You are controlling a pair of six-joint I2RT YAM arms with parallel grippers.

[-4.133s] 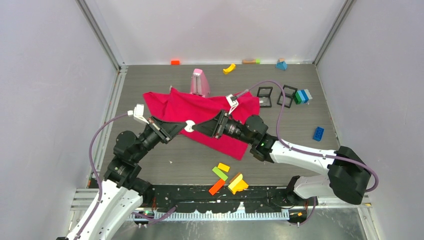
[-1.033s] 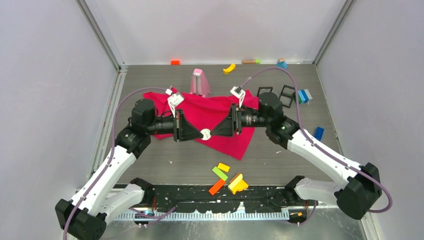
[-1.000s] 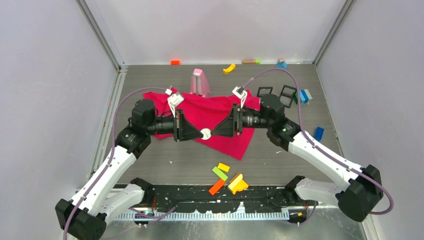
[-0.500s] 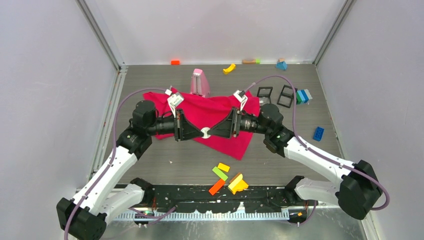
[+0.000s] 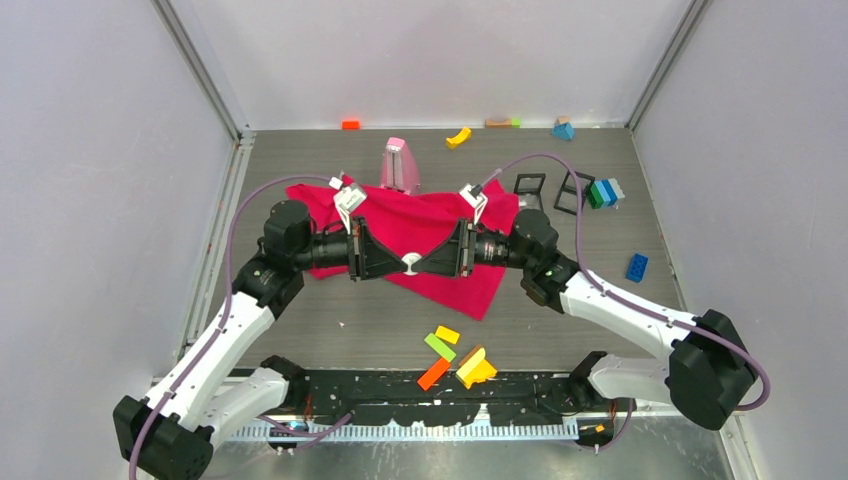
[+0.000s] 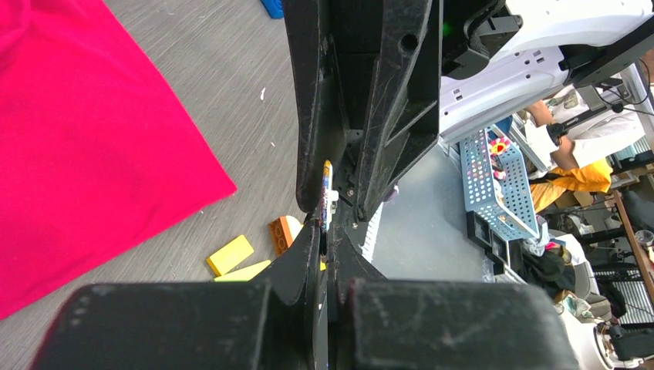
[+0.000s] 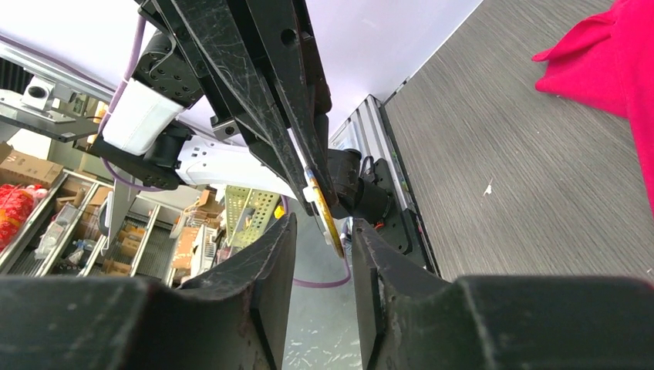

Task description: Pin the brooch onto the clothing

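Note:
The crimson-pink T-shirt [image 5: 400,215] lies crumpled on the grey table under both arms; it also shows in the left wrist view [image 6: 77,139] and the right wrist view [image 7: 625,62]. The brooch [image 5: 411,263], a small white disc, hangs in the air above the shirt's front part. My left gripper [image 5: 403,264] is shut on it; it shows edge-on between the nearly closed jaws [image 6: 327,202]. My right gripper [image 5: 420,264] faces the left one tip to tip. Its jaws [image 7: 324,223] stand open on either side of the yellow-rimmed brooch [image 7: 324,202].
A pink object [image 5: 401,165] stands behind the shirt. Black square frames [image 5: 530,185] and a blue-green brick stack [image 5: 603,192] lie at the right, with a blue brick [image 5: 636,266] nearer. Several coloured bricks [image 5: 455,358] lie near the front edge.
The right gripper has moved slightly right, and its open jaws now sit around the brooch. The left gripper and brooch have moved right and a little down.

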